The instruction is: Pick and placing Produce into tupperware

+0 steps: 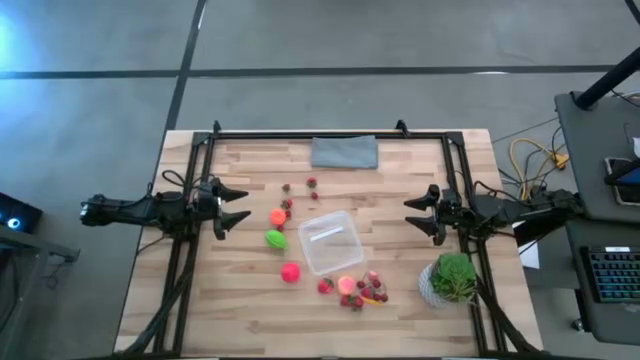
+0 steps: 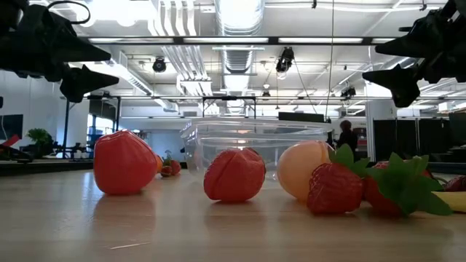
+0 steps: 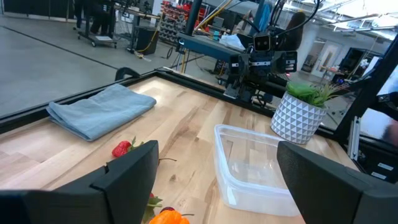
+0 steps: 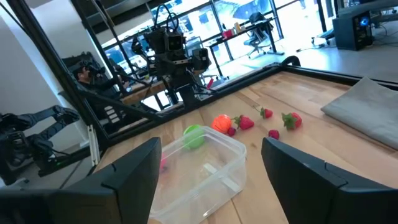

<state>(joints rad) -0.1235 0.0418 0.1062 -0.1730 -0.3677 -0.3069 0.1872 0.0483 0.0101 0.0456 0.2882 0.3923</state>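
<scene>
High view: orange ball (image 1: 275,239) is placed nearest the left jaws (image 1: 236,206), spread, empty; tupperware (image 1: 329,241) lies beyond; right jaws (image 1: 420,215) likewise spread.

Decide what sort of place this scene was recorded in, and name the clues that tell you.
Most likely a robotics lab or workshop. Two arms, left claw and right claw, hover open over a framed wooden table; exposed ceiling ducts and equipment racks fill the large hall behind.
</scene>
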